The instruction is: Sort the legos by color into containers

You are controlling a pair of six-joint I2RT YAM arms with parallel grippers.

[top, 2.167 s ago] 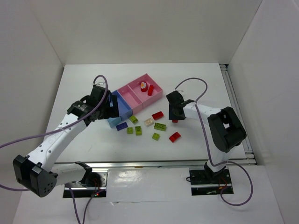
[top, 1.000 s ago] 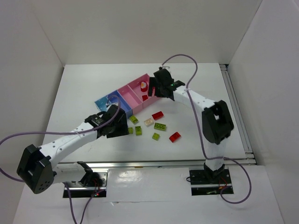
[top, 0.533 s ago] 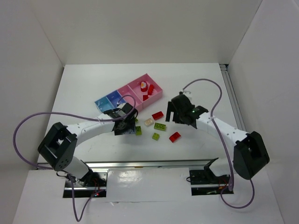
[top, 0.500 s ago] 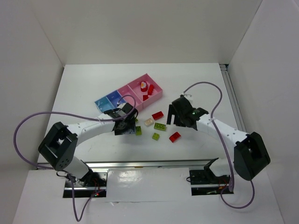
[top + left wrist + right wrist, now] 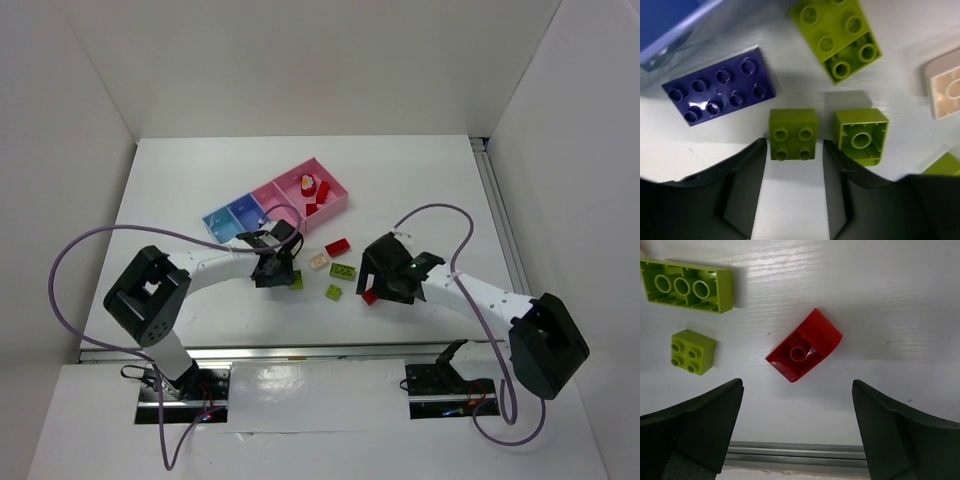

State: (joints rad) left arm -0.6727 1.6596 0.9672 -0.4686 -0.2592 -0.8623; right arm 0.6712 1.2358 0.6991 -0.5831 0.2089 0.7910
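On the near part of the surface (image 5: 180, 180), our right pincer (image 5: 796, 390) hangs wide released over an overturned red lego (image 5: 804, 345). It must descend and clench. Just beyond, our left pincer (image 5: 794, 150) stands narrow about a small green lego (image 5: 792, 134), not yet gripping it, we think. Both picks are under way. Farthest, the containers (image 5: 270, 197) wait for them.

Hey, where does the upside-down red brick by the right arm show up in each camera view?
Top external: the red brick sits right of centre, just below the middle.
Left wrist: not in it.
Right wrist: near the centre, hollow side up.
Shared landmark: the small green brick, to the red one's left in both views that show it.
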